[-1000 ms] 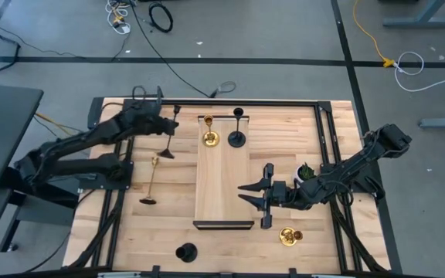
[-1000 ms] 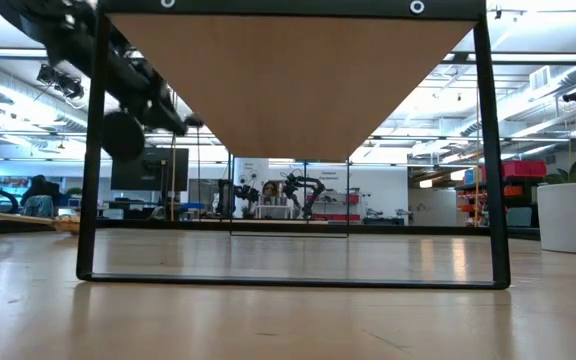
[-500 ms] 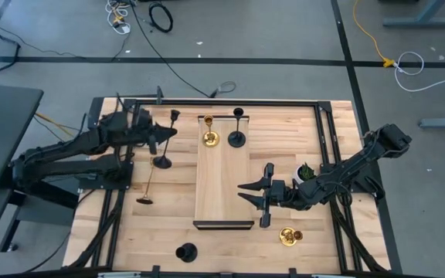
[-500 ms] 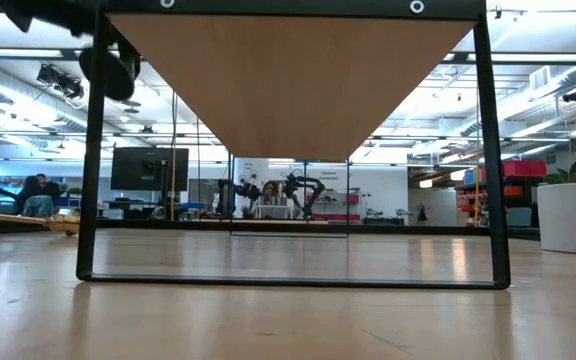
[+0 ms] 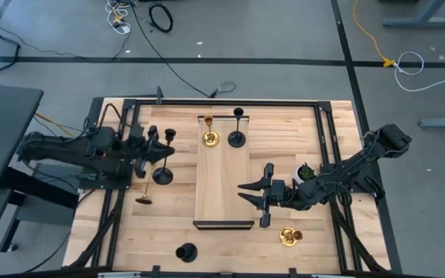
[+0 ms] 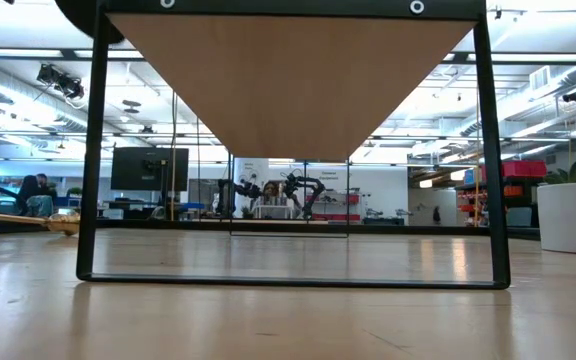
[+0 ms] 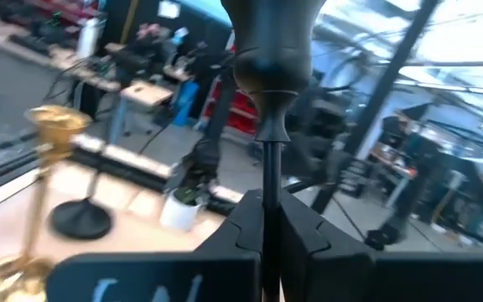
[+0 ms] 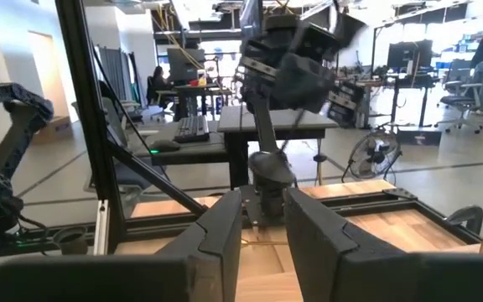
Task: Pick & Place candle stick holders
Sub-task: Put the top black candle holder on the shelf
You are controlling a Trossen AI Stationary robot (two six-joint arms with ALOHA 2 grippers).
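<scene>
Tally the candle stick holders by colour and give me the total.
Gold holders: 3
Black holders: 3, one of them held by the left gripper
Total: 6

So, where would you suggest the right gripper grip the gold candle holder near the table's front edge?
By its thin stem, from the side with level fingers: the gold candle holder seems upright on a wide flat base. The open right gripper points away toward the board, so it must turn. The left gripper holds a black candle holder likewise.
</scene>
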